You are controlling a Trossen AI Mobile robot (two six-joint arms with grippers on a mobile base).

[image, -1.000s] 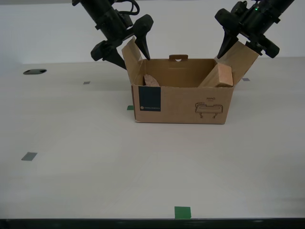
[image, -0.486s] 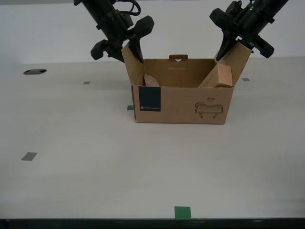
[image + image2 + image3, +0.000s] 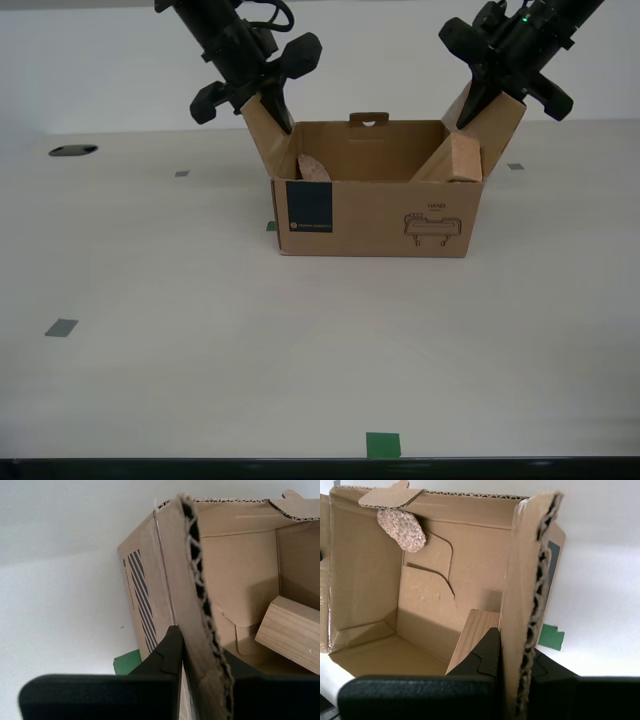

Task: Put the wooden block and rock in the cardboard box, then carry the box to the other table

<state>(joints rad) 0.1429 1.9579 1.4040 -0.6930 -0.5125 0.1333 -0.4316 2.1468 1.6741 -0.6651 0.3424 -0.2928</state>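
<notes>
The cardboard box [image 3: 380, 215] stands on the off-white table [image 3: 150, 380] with its flaps up. Inside, the rock [image 3: 313, 168] [image 3: 401, 527] leans at the end toward the exterior view's left. The wooden block [image 3: 455, 160] [image 3: 475, 630] [image 3: 292, 630] is propped at the end toward that view's right. My first gripper [image 3: 487, 108] [image 3: 512, 650] is shut on the side flap above the block. My second gripper [image 3: 262, 112] [image 3: 200, 650] is shut on the opposite side flap, by the rock's end. The other table is out of view.
A dark round opening [image 3: 73, 151] sits in the tabletop at the exterior view's far left. Grey tape [image 3: 61, 327] and green tape [image 3: 382, 445] mark the surface, and one green piece [image 3: 272, 226] [image 3: 127, 662] lies beside the box. The table's front edge runs along the exterior view's bottom.
Both grippers, which stood open astride the side flaps, have closed on them. The box has shifted slightly up and toward the exterior view's left.
</notes>
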